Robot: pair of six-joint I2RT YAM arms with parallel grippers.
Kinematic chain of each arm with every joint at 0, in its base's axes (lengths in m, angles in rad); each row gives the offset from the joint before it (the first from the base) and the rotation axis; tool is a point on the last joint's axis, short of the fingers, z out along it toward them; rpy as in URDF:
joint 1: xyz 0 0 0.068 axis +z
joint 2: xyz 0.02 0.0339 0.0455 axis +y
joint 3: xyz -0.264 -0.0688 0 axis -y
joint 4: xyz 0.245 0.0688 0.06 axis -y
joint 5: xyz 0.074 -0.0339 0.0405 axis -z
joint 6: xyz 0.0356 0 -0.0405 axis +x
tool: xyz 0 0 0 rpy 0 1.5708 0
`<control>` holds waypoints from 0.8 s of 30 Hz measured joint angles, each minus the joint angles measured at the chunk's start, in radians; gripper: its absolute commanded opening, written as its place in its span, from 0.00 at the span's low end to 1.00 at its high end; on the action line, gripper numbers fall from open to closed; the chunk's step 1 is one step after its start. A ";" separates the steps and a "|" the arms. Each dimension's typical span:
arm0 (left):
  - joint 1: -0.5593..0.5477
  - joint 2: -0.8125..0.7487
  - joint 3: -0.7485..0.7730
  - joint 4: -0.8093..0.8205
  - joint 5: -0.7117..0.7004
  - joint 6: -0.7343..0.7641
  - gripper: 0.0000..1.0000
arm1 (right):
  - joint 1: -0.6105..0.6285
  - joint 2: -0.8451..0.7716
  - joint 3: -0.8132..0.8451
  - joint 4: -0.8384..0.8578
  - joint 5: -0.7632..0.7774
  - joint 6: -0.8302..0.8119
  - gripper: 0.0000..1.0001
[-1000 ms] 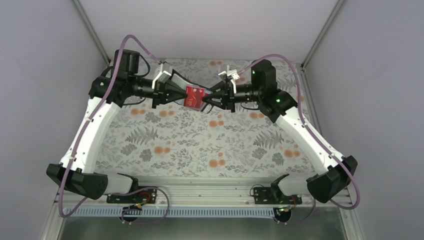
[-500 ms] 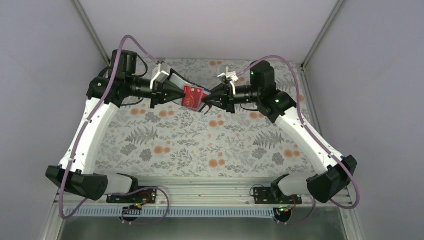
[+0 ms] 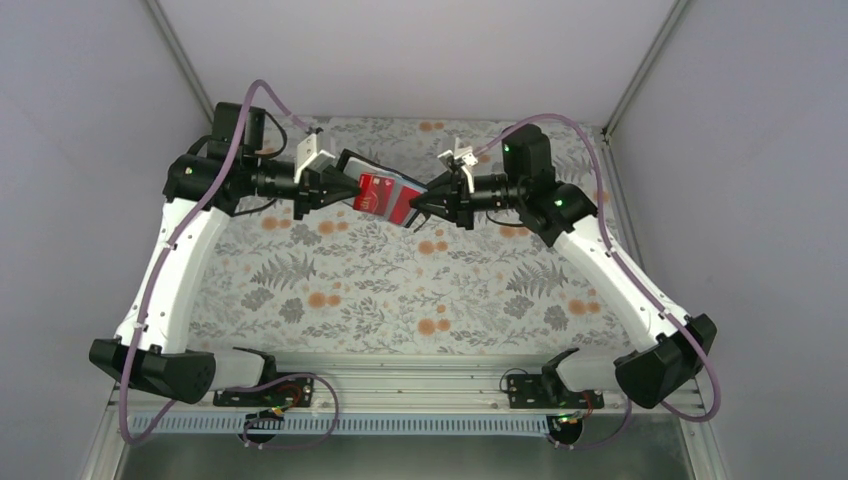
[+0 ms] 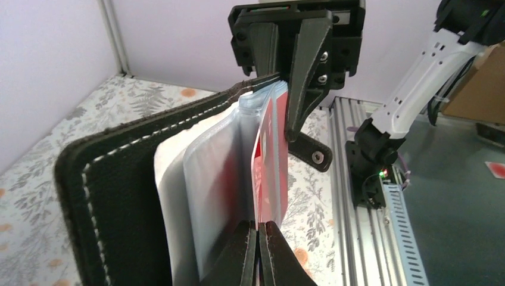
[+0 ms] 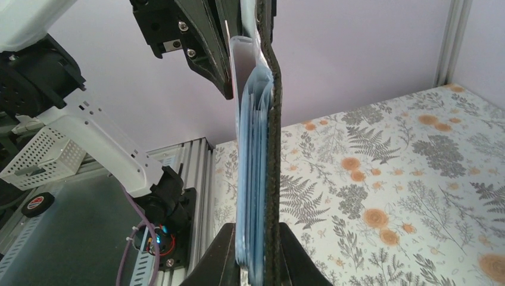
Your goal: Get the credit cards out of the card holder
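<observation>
The black card holder (image 3: 355, 162) hangs open in the air between both grippers, over the back of the table. My right gripper (image 3: 415, 208) is shut on its black cover (image 5: 274, 149) and light blue sleeves (image 5: 251, 179). My left gripper (image 3: 350, 189) is shut on the edge of a red credit card (image 3: 380, 195) that sticks out of the holder. In the left wrist view the fingers (image 4: 258, 241) pinch the thin red card (image 4: 271, 149) among clear sleeves, with the black cover (image 4: 119, 196) to the left and the right gripper (image 4: 281, 74) clamped beyond. Other cards are hidden.
The flowered table cloth (image 3: 400, 290) lies below the arms. Grey walls close the back and sides. The metal rail with the arm bases (image 3: 420, 375) runs along the near edge.
My left gripper has moved only slightly to the left and still pinches the red card in the holder. The right gripper has stayed about where it was.
</observation>
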 measured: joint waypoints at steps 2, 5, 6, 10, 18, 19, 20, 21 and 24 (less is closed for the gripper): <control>0.002 0.000 0.002 -0.003 -0.018 0.011 0.02 | -0.003 -0.003 0.000 -0.011 0.013 -0.005 0.04; 0.017 -0.001 0.006 -0.003 -0.056 0.021 0.02 | -0.013 -0.005 -0.001 -0.019 0.046 0.000 0.04; 0.030 -0.003 0.006 -0.001 -0.080 0.024 0.02 | -0.023 -0.005 -0.002 -0.019 0.058 0.008 0.04; 0.112 -0.004 -0.007 0.007 -0.114 0.024 0.02 | -0.102 -0.005 -0.011 -0.019 0.094 0.050 0.04; 0.252 0.009 -0.149 0.073 -0.129 -0.010 0.02 | -0.199 0.024 -0.017 -0.019 0.146 0.116 0.04; 0.261 0.017 -0.191 0.105 -0.130 -0.033 0.02 | -0.201 0.027 -0.017 -0.019 0.151 0.119 0.04; 0.267 0.029 -0.238 0.141 -0.136 -0.068 0.02 | -0.203 0.031 -0.017 -0.019 0.157 0.123 0.04; 0.272 0.050 -0.293 0.180 -0.145 -0.115 0.02 | -0.204 0.035 -0.017 -0.019 0.163 0.127 0.04; 0.275 0.178 -0.422 0.250 -0.161 -0.223 0.02 | -0.205 0.044 -0.017 -0.021 0.182 0.138 0.04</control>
